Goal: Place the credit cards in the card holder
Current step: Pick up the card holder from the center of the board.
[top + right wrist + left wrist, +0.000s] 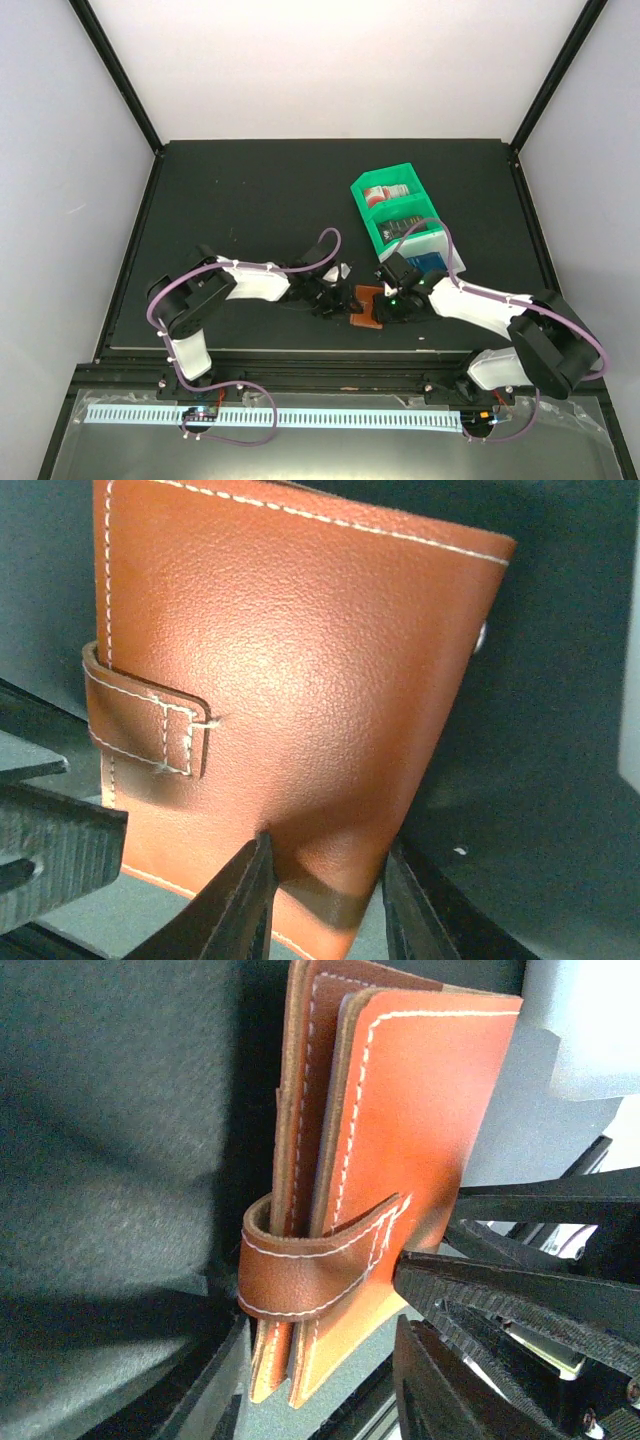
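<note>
A: "Where's the card holder (366,308)?"
B: "On the tabletop (250,190), near 5 o'clock, strapped shut, right tool (328,865) pinching its edge. Left tool (320,1365) straddles the strap (320,1270); grip unclear. Hold firm, peel slowly."

Bright light is washing out the white walls (330,60). Soft glare is shining on the card holder (290,670), and shadows are darkening the bench (100,1340) at lower left.

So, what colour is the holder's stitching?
White, against the brown holder; the left wrist view shows it best.
</note>
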{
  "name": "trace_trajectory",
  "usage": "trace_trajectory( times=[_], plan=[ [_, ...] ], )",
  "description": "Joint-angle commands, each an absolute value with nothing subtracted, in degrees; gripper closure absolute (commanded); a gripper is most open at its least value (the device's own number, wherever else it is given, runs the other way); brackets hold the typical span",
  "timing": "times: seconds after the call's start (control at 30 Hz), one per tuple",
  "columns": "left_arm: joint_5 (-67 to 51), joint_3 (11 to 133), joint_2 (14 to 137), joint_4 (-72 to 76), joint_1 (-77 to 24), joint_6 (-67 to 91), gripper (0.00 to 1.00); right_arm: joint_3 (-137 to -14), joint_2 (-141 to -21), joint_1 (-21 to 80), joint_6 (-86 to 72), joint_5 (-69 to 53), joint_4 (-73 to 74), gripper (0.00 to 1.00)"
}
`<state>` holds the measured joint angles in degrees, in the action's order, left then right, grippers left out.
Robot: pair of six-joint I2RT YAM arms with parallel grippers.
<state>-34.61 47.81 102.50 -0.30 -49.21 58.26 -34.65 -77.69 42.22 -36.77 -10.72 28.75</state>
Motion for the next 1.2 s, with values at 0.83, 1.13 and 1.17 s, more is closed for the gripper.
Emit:
trace_trajectory(
  times=[0.83,1.13,1.17],
  plan=[
    [-34.2,40.4,94.4,7.9,-47.8,63.7,0.87,-31.6,-72.4,42.8,-43.5,-20.4,19.2,0.57],
    [-20.5,45.2,85.5,-10.9,-47.9,39.7,0.98,-40.9,-65.2,42.7,-38.7,-9.0,31.1,0.42],
    [-18.3,45.8,83.2,-12.9,-47.9,36.1,0.98,-42.8,-64.2,42.6,-38.3,-8.0,32.4,0.41]
  ],
)
